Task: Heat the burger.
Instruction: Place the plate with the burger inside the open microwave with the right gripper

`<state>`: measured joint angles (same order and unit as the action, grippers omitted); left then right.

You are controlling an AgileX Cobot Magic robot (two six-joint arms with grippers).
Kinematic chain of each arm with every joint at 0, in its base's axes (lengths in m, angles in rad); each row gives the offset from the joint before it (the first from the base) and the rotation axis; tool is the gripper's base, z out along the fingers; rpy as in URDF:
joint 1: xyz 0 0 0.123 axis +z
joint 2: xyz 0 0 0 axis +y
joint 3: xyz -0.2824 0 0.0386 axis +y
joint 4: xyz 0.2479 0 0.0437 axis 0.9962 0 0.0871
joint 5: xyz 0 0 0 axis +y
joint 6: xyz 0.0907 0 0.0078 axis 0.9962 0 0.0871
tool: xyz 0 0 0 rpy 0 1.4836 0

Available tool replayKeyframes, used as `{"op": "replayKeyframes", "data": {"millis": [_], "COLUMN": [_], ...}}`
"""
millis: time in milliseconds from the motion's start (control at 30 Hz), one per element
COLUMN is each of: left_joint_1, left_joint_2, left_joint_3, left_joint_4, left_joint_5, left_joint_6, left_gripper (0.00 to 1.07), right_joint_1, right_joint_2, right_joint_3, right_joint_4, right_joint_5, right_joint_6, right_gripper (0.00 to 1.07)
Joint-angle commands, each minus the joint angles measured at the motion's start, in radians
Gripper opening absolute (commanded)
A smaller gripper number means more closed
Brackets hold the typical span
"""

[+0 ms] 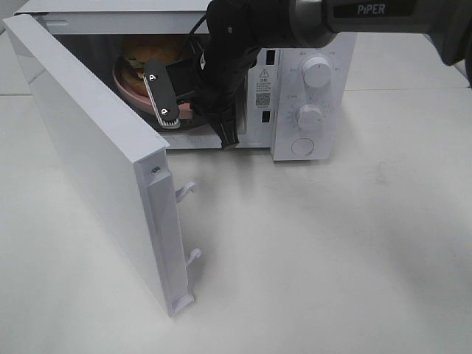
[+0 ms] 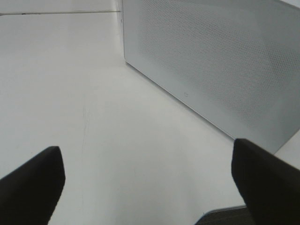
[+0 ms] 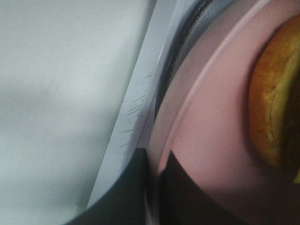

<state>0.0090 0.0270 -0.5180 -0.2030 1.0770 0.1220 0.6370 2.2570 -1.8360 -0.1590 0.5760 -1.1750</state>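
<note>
The burger (image 1: 151, 50) stands on a pink plate (image 1: 125, 87) inside the open microwave (image 1: 310, 96). My right gripper (image 1: 196, 97) reaches into the cavity from the front. In the right wrist view it (image 3: 152, 187) is shut on the plate's rim (image 3: 206, 136), with the burger's golden bun (image 3: 274, 108) just beyond and the plate over the microwave's front sill (image 3: 136, 108). My left gripper (image 2: 150, 180) does not show in the high view. Its own view has the fingers (image 2: 33, 183) wide apart, nothing between them, low over the white table.
The microwave door (image 1: 88, 147) swings out far to the left, its latch hooks (image 1: 188, 188) facing the table's middle. Two dials (image 1: 317, 72) sit on the control panel at the right. A white perforated panel (image 2: 211, 61) of the microwave stands close ahead of the left gripper.
</note>
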Motion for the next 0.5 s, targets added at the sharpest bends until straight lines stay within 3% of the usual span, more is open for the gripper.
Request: {"op": "replayKeyframes", "data": {"millis": [33, 500], "left_joint_1": [-0.002, -0.002], "left_joint_2": [0.001, 0.001], "left_joint_3": [0.001, 0.001], "left_joint_4": [0.003, 0.003], "left_joint_5": [-0.003, -0.003], "left_joint_6": [-0.001, -0.001], "left_gripper": [0.88, 0.88], "right_joint_1": [0.006, 0.006], "right_joint_2": [0.007, 0.092], "right_joint_3": [-0.026, -0.116], "right_joint_4": [-0.012, -0.004], "right_joint_5": [-0.058, -0.055], "right_joint_6": [0.011, 0.049], "right_gripper": [0.0, 0.0]}}
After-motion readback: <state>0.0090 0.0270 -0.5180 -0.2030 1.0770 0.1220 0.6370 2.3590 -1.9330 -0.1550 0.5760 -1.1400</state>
